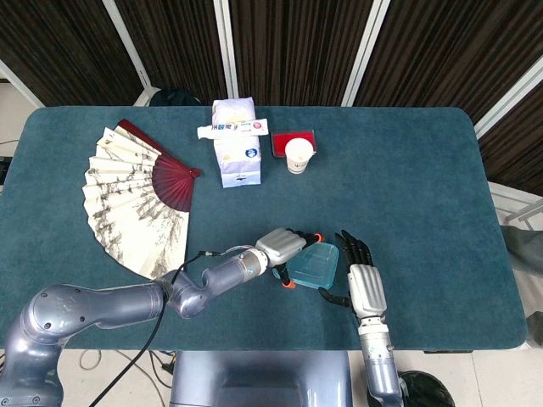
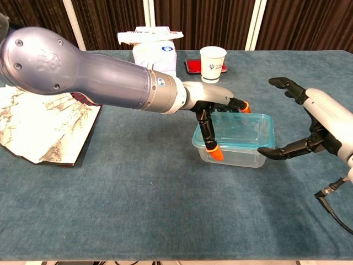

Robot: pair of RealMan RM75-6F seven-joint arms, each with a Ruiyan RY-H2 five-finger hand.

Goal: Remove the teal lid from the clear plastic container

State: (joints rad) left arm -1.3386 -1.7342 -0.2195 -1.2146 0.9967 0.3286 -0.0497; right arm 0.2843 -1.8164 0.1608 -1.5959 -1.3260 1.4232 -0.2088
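Observation:
The clear plastic container [image 2: 234,155] [image 1: 316,270] stands near the table's front edge with its teal lid [image 2: 242,128] [image 1: 322,254] on top. My left hand [image 2: 212,107] [image 1: 284,246] spans the container's left end. Its orange-tipped thumb runs down the near-left corner and other fingertips [image 2: 244,106] lie over the far rim, so it grips the container. My right hand [image 2: 322,127] [image 1: 363,280] hovers at the right end with fingers spread. Its thumb tip is at the container's near-right corner, and the other fingers are raised clear of the lid.
An open paper fan [image 1: 136,199] [image 2: 44,127] lies at the left. A white tissue pack [image 1: 235,140] [image 2: 154,52], a white paper cup [image 1: 298,155] [image 2: 213,63] and a red flat object [image 1: 284,140] stand behind. A black cable [image 2: 331,199] trails below my right wrist.

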